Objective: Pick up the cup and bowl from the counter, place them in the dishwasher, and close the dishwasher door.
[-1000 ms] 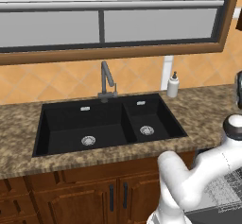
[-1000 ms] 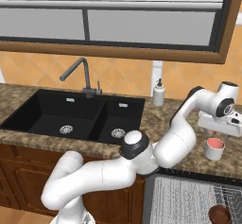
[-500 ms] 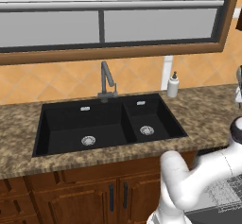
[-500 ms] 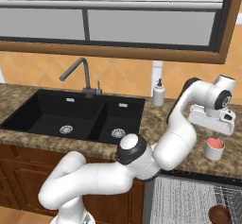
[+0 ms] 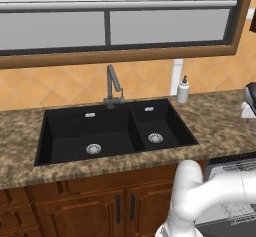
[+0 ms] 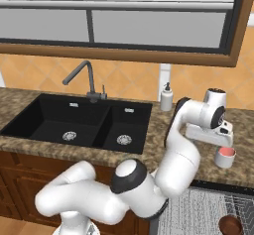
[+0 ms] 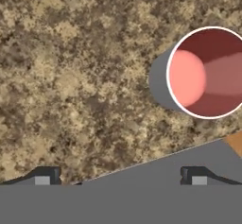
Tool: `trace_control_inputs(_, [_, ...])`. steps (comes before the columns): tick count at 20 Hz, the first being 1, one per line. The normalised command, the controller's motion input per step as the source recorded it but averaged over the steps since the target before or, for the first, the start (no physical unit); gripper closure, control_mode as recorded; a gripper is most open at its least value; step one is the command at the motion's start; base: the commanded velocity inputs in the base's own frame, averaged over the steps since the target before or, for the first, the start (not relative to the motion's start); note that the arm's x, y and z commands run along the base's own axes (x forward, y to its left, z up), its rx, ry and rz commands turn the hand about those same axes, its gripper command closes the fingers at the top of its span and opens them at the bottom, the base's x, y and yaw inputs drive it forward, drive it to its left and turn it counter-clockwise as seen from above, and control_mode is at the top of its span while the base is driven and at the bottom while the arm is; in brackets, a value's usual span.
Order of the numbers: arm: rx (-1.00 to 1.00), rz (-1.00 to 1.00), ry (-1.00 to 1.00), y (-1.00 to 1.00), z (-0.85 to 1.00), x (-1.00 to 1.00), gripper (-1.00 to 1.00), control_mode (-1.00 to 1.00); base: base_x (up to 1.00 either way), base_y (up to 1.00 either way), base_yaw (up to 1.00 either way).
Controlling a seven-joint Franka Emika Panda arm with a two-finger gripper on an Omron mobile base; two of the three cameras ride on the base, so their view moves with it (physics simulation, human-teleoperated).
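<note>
Above bare counter [image 7: 71,76], wide-open claw [image 7: 120,176] beside upright cup [image 7: 208,72], near the edge.

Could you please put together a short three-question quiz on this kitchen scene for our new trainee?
1. True or false: the gripper is shut on the cup.
2. What stands on the counter just right of the faucet: A) a kettle, B) a soap dispenser, C) a pan?
3. Fill in: the brown bowl already lies in the dishwasher's ____.

Key
1. False: the gripper is open beside the cup.
2. B.
3. Rack.
</note>
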Motion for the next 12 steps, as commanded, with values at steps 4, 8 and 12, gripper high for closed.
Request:
trace_control_inputs(4, [-0.05,0.00,0.00,-0.13,-0.15,0.26,-1.00,-1.00,0.00,0.00,0.00])
trace_control_inputs(8, [-0.01,0.01,0.00,-0.03,-0.01,0.27,-1.00,-1.00,0.00,0.00,0.00])
trace_control_inputs(12, [-0.01,0.05,0.00,-0.12,0.00,0.21,-1.00,-1.00,0.00,0.00,0.00])
